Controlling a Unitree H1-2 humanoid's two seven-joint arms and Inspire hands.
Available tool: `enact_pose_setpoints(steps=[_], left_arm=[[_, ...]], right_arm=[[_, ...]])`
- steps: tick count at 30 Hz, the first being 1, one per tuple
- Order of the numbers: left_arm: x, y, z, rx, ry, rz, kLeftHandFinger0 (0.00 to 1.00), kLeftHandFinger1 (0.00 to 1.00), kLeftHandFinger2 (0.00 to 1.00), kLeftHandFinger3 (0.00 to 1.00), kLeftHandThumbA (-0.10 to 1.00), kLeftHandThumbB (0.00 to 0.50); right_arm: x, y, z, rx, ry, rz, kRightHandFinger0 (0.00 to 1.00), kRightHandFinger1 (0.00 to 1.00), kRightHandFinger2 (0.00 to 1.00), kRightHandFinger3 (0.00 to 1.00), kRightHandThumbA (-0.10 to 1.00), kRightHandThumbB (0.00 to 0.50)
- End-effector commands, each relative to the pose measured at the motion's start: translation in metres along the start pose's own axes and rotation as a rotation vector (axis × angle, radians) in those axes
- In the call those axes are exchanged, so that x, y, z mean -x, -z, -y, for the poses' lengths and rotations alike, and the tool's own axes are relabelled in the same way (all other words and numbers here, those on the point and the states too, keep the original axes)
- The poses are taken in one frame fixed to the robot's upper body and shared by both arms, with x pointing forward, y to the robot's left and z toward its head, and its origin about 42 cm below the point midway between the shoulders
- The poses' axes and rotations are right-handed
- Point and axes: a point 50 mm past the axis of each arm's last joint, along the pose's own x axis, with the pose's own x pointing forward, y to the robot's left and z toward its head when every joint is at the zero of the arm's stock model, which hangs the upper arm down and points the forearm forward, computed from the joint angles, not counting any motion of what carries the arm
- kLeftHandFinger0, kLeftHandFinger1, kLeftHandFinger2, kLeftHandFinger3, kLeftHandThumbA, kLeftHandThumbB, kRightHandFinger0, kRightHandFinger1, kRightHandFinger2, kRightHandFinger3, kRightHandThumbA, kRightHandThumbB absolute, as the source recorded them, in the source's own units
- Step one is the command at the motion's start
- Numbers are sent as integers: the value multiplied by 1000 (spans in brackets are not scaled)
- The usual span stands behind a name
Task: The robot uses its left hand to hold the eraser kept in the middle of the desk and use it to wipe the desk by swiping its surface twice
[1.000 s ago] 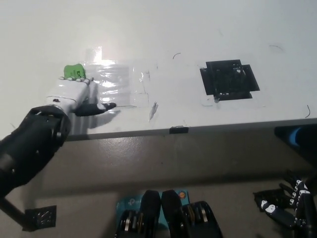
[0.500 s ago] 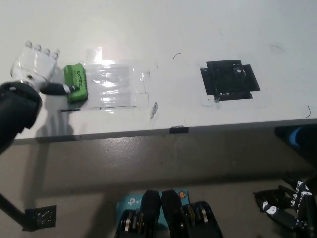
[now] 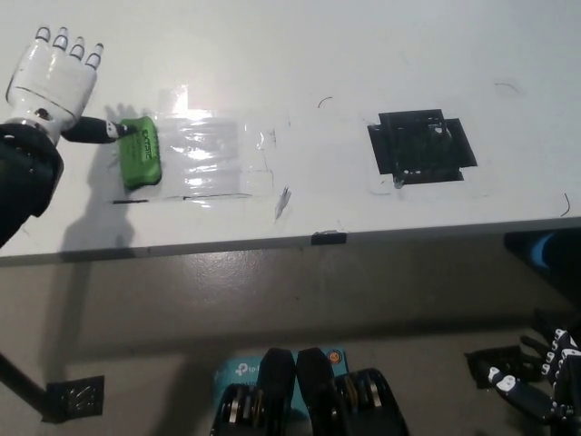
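Note:
A green eraser lies flat on the white desk, at the left end of a clear taped patch. My white left hand hovers up and to the left of the eraser, open with its fingers spread toward the far side. Only its dark thumb tip reaches the eraser's upper left corner; whether it touches is unclear. My black right hand rests low at the bottom right, below the desk edge, holding nothing, its fingers apart.
A black taped square sits on the desk right of centre. Thin pen marks dot the surface. The desk's front edge runs across the middle, with floor below. A blue object shows at the right edge.
The left hand came off the eraser, swung left and then lifted farther away with fingers spread. The eraser, earlier partly under the hand, now lies in the open. The right hand barely moved.

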Motion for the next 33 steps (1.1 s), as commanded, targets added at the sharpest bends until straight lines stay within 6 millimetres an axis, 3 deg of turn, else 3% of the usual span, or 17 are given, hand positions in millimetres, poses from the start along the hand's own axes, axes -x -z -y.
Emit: enact_pose_setpoints(steps=[1, 5, 7, 9, 11, 14, 22, 26, 27, 33], left_arm=[[-1, 1, -12, 34, -81, 15, 1000, 1000, 1000, 1000, 1000, 428], [1, -11, -8, 171, -40, 51, 1000, 1000, 1000, 1000, 1000, 403], [3, -17, -9, 347, -38, 65, 1000, 1000, 1000, 1000, 1000, 363], [3, -28, -5, 500, -6, 94, 1000, 1000, 1000, 1000, 1000, 356], [2, -34, -3, 538, -7, 103, 1000, 1000, 1000, 1000, 1000, 364], [5, -47, 1, 622, 36, 120, 1000, 1000, 1000, 1000, 1000, 332], [2, -61, 14, 681, 106, 114, 1000, 1000, 1000, 1000, 1000, 364], [3, -68, 27, 683, 137, 110, 1000, 1000, 1000, 1000, 1000, 377], [3, -71, 35, 679, 190, 103, 1000, 1000, 1000, 1000, 1000, 412], [11, -78, 59, 647, 264, 80, 1000, 1000, 1000, 1000, 1000, 410]], right_arm=[[2, -10, 3, -2, 22, 46, 705, 793, 878, 883, 1000, 137], [2, -11, 3, 4, 15, 51, 712, 802, 889, 884, 1000, 128], [0, -12, 4, 4, 18, 52, 717, 798, 880, 873, 1000, 136], [1, -12, 3, 16, 16, 59, 695, 786, 871, 869, 1000, 111], [1, -11, 3, 29, 14, 66, 690, 783, 866, 872, 1000, 99], [0, -12, 3, 25, 8, 71, 705, 796, 882, 879, 1000, 102], [-2, -16, 2, 11, 19, 73, 711, 784, 871, 874, 1000, 96], [-4, -16, 0, 3, 20, 77, 706, 782, 868, 877, 1000, 82], [-4, -17, 0, 3, 20, 80, 703, 779, 867, 878, 1000, 92], [-5, -20, -1, 13, 22, 95, 677, 763, 860, 886, 1000, 89]])
